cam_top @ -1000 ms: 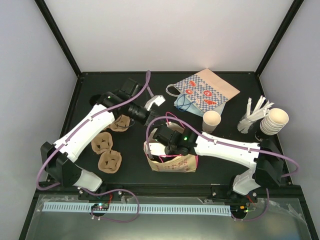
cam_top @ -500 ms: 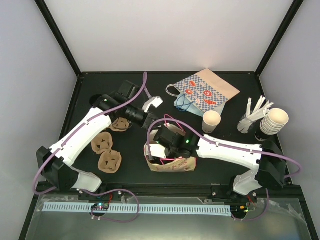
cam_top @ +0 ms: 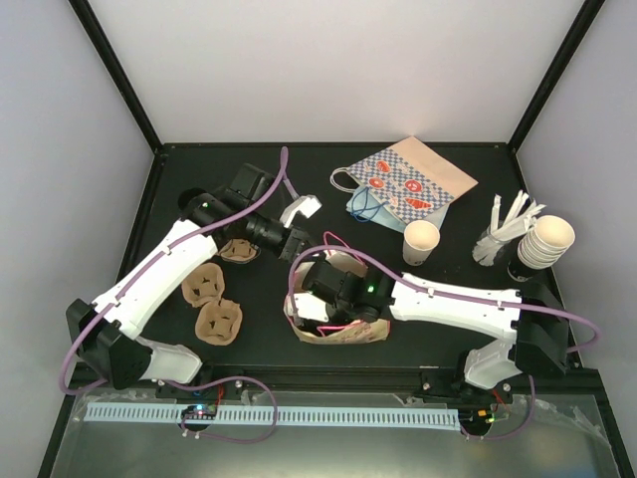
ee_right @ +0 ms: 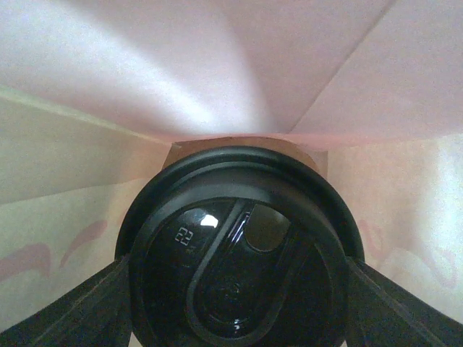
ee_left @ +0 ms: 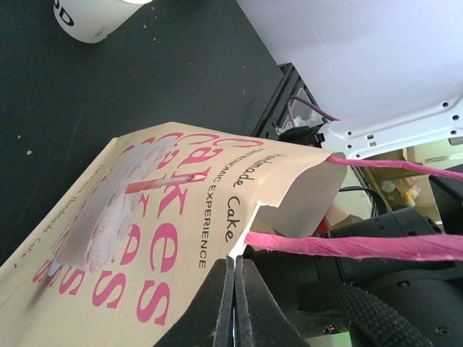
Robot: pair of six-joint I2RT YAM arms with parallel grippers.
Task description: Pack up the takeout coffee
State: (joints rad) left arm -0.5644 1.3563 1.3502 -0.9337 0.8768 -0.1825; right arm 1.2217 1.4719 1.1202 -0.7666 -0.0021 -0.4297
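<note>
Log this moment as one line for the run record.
left hand: shut on pink-print bag rim | right hand: inside bag, gripping black-lidded cup | white paper cup: outside bag, untouched

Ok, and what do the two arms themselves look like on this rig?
The left arm and right arm have white shells with black joints and black wrists. A purple cable loops along each. The left gripper has black tapered fingers. A green light glows near the right wrist.

A lidded cup [ee_right: 239, 275] sits inside the bag [cam_top: 343, 335] at the centre of the worktop [cam_top: 259, 321]. Cup carriers [cam_top: 216, 321] lie to its left, a patterned bag [cam_top: 423, 179] behind it to the right.
</note>
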